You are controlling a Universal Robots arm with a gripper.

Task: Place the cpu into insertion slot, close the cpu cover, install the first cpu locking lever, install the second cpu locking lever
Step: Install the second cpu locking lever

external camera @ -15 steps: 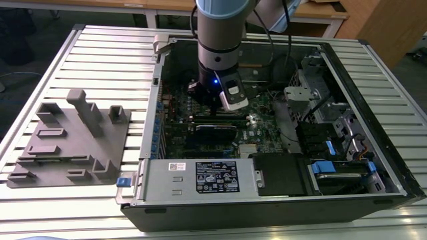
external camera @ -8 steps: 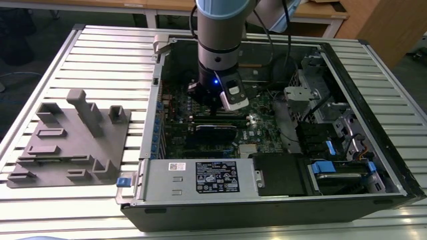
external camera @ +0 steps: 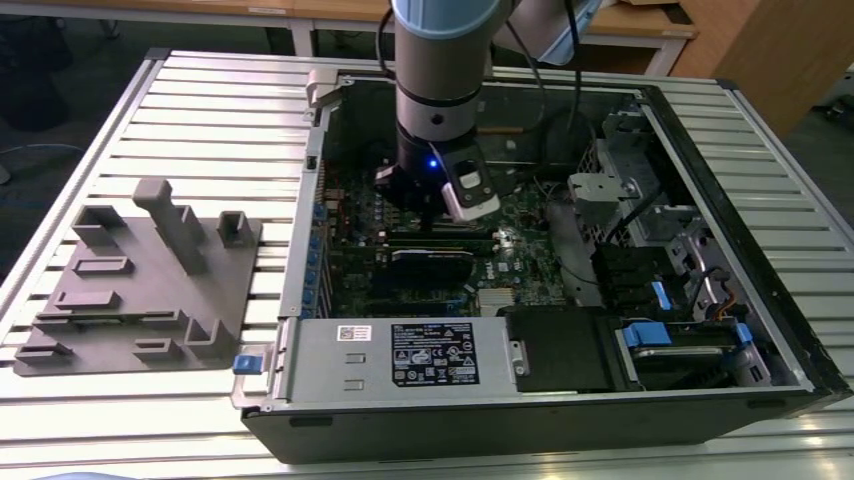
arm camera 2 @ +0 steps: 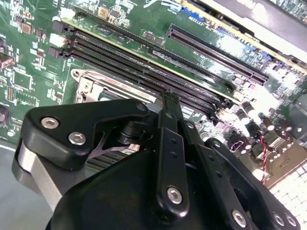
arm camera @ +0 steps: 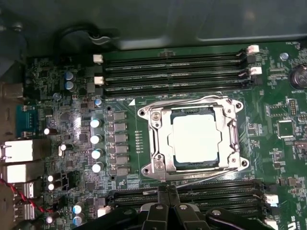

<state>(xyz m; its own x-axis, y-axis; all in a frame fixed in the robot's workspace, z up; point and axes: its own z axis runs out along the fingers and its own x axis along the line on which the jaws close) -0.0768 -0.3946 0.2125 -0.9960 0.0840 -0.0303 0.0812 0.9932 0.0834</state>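
Overhead, a grey robot arm [external camera: 438,70] reaches down into an open computer case [external camera: 561,400] that lies on a slatted metal table [external camera: 200,110]. The gripper [external camera: 430,215] hangs just above the green circuit board [external camera: 501,262], near the middle of the case. A grey plastic fixture [external camera: 140,285] sits on the table at about nine o'clock from the case, well apart from the arm.

In the first wrist view, the chip [arm camera: 196,139] lies flat in the socket [arm camera: 180,163], its pale metal top showing through the square window of the silver cover frame [arm camera: 156,139]. The frame lies down flat around the chip. Thin wire levers [arm camera: 192,100] run along the twelve o'clock and six o'clock edges of the socket; whether they are latched cannot be told. Long black memory slots [arm camera: 172,72] run in rows at twelve o'clock and at six o'clock of the socket. Small silver capacitors [arm camera: 96,139] stand in a column at nine o'clock of it.

In the second wrist view, the black gripper linkage [arm camera 2: 168,158] fills the foreground, its fingers [arm camera 2: 169,103] drawn together to a narrow tip just over the memory slots, holding nothing that can be seen. A corner of the silver socket frame shows beside it.
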